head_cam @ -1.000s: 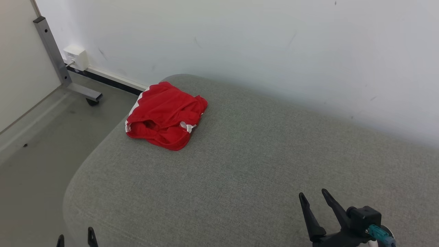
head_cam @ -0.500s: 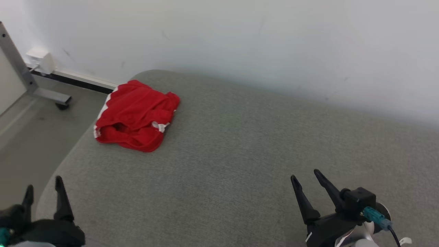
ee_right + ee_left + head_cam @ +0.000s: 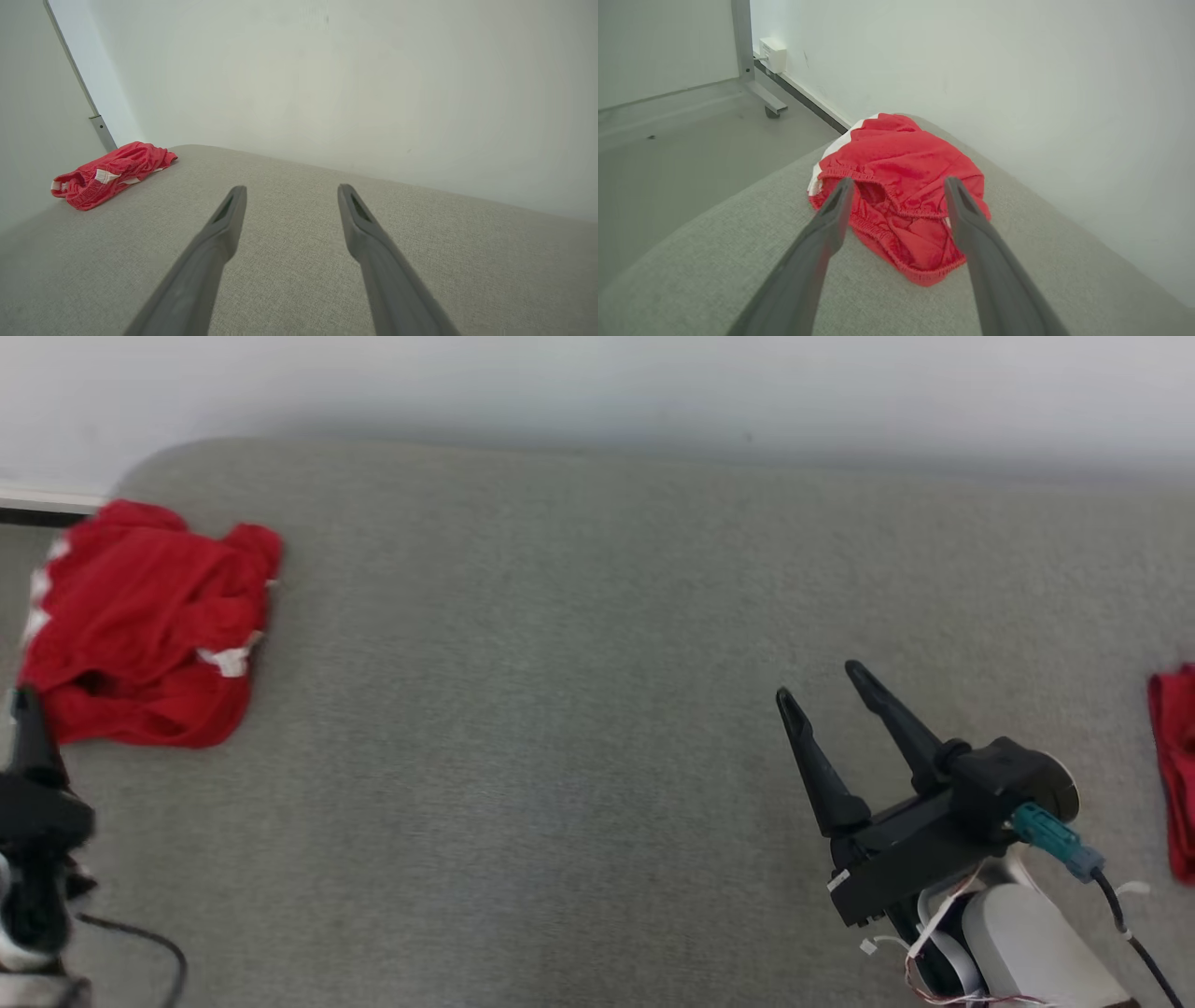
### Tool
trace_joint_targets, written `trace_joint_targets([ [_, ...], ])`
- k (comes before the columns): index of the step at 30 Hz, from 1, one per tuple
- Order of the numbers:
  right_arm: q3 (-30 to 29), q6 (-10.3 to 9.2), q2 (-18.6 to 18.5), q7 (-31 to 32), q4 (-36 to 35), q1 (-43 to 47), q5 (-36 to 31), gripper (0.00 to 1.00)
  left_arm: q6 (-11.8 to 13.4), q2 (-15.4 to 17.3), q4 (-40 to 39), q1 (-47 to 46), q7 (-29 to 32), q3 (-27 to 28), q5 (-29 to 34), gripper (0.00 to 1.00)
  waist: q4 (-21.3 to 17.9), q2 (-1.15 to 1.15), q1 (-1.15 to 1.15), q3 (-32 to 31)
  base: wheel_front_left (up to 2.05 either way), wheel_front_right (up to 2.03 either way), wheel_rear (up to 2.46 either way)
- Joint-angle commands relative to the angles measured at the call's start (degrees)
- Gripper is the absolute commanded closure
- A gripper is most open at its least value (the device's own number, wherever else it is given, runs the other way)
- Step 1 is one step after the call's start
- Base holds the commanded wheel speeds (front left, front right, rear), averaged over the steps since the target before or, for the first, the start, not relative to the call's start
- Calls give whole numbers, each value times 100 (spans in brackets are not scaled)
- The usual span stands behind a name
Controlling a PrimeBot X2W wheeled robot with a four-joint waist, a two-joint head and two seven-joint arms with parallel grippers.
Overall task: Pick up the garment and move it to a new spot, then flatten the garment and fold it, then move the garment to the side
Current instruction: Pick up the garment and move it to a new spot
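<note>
**Inspector:** Surface: a grey fabric cushion (image 3: 597, 616) set against a white wall (image 3: 597, 383). Grey floor (image 3: 668, 154) lies to its left, with a metal frame leg (image 3: 740, 42) and a white box (image 3: 773, 53) at the wall's foot.

**Clerk:** The item?

**Inspector:** One red garment (image 3: 149, 625), shorts by the look of them. It has a gathered elastic waistband and white trim down one side, and it is crumpled into a low heap. It lies at the cushion's far-left corner, close to the left edge and near the wall.

**Clerk:** Any markings?

**Inspector:** There is a small white tab by the waistband, and any print on it is too small to read.

**Clerk:** Orientation?

**Inspector:** The waistband opening faces the robot and the rest runs back toward the wall. The long axis follows that line roughly, but the bunching makes it weak.

**Clerk:** End effectors?

**Inspector:** The left gripper (image 3: 899, 182) is spread wide and holds nothing, with its tips still well above and short of the garment. They do not touch it. The right gripper (image 3: 820, 681) is likewise spread and empty, over bare cushion well apart from the garment. A second red cloth (image 3: 1176, 765) shows at the head view's right edge.
</note>
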Motion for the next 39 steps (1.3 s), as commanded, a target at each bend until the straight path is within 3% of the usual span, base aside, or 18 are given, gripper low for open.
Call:
trace_joint_targets([
  [1, 16, -14, 4, -32, -86, -103, 8, 0, 37, 51, 28, -258, 210, 147, -237, 0, -1083, -1, -1, 1103, 0, 0, 0],
  [4, 34, -14, 46, -90, -198, -182, 24, 0, 233, 151, 14, -627, 684, 422, -644, 0, -1302, -1, -1, 1386, 0, 0, 0],
  [10, 36, -14, 145, -234, -277, -324, 38, 0, 664, 681, 167, -1281, 1449, 728, -988, 0, -1610, -1, -1, 1832, 0, 0, 0],
  [18, 59, -14, 282, -438, -150, -445, 121, 0, 1434, 1206, 437, -1409, 2336, 936, -969, 0, -1895, -1, -1, 2098, 0, 0, 0],
  [25, 67, -14, 257, -538, -64, -533, 168, 0, 1872, 1099, 590, -1140, 3041, 930, -1085, 0, -1980, -1, -1, 2143, 0, 0, 0],
  [29, 65, -14, 244, -563, -26, -543, 185, 0, 1874, 884, 572, -974, 3457, 845, -1270, 0, -1949, -1, -1, 2058, 0, 0, 0],
  [30, 71, -14, 243, -574, -15, -546, 197, 0, 1829, 850, 544, -923, 3525, 831, -1302, 5, -1936, -1, -1, 2020, 0, 0, 0],
  [31, 72, -14, 242, -587, 1, -547, 213, 0, 1790, 830, 511, -871, 3573, 813, -1333, 83, -1920, -1, -1, 1974, 0, 0, 0],
  [32, 75, -14, 249, -599, 19, -542, 218, 0, 1744, 814, 480, -815, 3634, 787, -1347, 100, -1901, -1, -1, 1911, 0, 0, 0],
  [39, 95, -14, 306, -654, 156, -432, 301, 0, 1531, 1013, -11, -629, 3450, 935, -1360, 100, -1739, -1, -1, 1458, 0, 0, 0],
])
